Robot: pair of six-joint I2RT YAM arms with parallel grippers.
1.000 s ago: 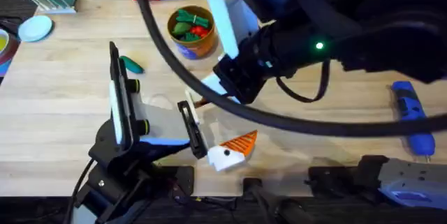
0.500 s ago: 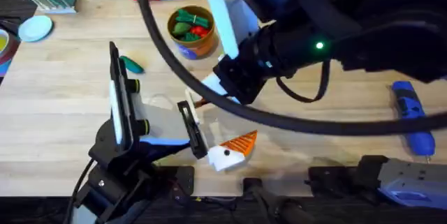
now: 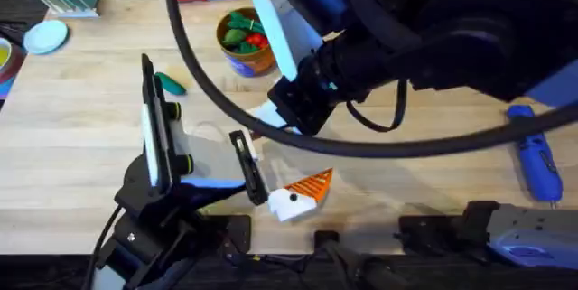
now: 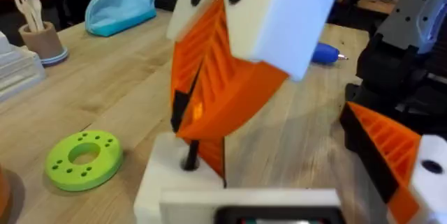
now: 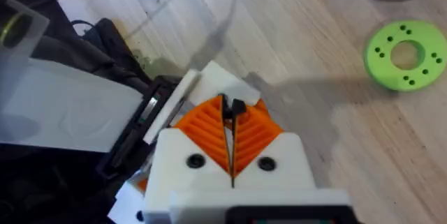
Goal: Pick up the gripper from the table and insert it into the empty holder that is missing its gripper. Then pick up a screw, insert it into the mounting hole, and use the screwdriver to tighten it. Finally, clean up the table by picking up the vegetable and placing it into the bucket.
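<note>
Wooden table [image 3: 72,145]: right gripper [image 5: 229,112] shifted toward bucket [image 3: 244,42], pads closed on a small dark screw; left gripper's state unclear.

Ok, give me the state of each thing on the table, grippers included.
Right gripper: shut, orange pads closed on a small dark screw.
Left gripper: open.
Chunky blue electric screwdriver: lying flat on the table.
Round orange-brown bucket: upright, holding green and red toy vegetables.
Small dark green toy vegetable: lying on the table, outside the bucket.

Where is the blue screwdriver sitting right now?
In the overhead view the screwdriver lies on the table near its right edge, apart from the bucket at the far middle.
</note>
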